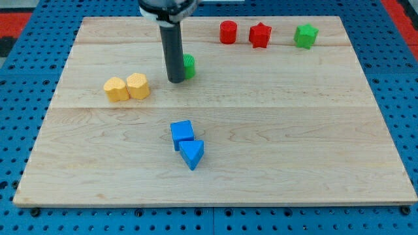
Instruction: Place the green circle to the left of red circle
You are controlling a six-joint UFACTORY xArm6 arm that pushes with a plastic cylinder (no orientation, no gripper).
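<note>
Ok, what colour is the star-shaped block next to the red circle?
Red. The star shows clearly in the camera view, at the view's top.

a lab: wooden board (261, 130) on blue pegboard (19, 117).

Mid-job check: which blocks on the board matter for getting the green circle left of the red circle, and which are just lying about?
In the job:
green circle, partly hidden behind the rod
red circle
my tip, against the green circle on the view's left

Lying about:
red star
green star
two yellow blocks, touching
blue cube
blue triangle
</note>
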